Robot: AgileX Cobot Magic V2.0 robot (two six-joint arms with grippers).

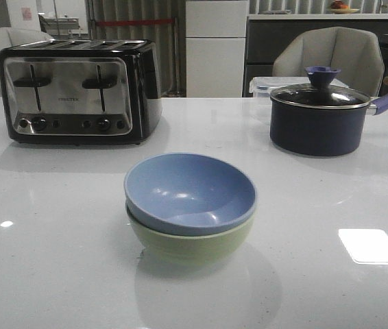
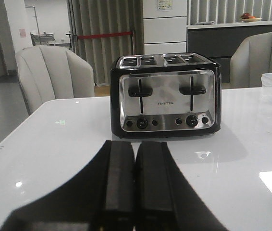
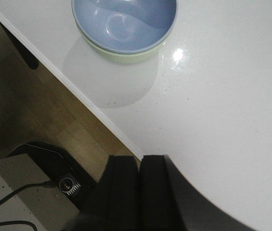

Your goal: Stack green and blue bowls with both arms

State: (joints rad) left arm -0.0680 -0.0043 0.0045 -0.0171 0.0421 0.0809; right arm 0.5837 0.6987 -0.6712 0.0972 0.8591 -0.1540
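Note:
The pale blue bowl (image 1: pixel 188 194) sits nested inside the pale green bowl (image 1: pixel 192 244) at the middle of the white table, near its front edge. The stack also shows in the right wrist view, the blue bowl (image 3: pixel 125 21) on the green bowl (image 3: pixel 126 57). My right gripper (image 3: pixel 139 158) is shut and empty, over the table's front edge, well away from the bowls. My left gripper (image 2: pixel 134 143) is shut and empty, well above the table and facing the toaster. Neither gripper shows in the front view.
A black and chrome toaster (image 1: pixel 79 91) stands at the back left, also in the left wrist view (image 2: pixel 166 94). A dark navy saucepan (image 1: pixel 321 116) with a purple-knobbed lid stands at the back right. The table edge (image 3: pixel 73 91) drops to wooden floor.

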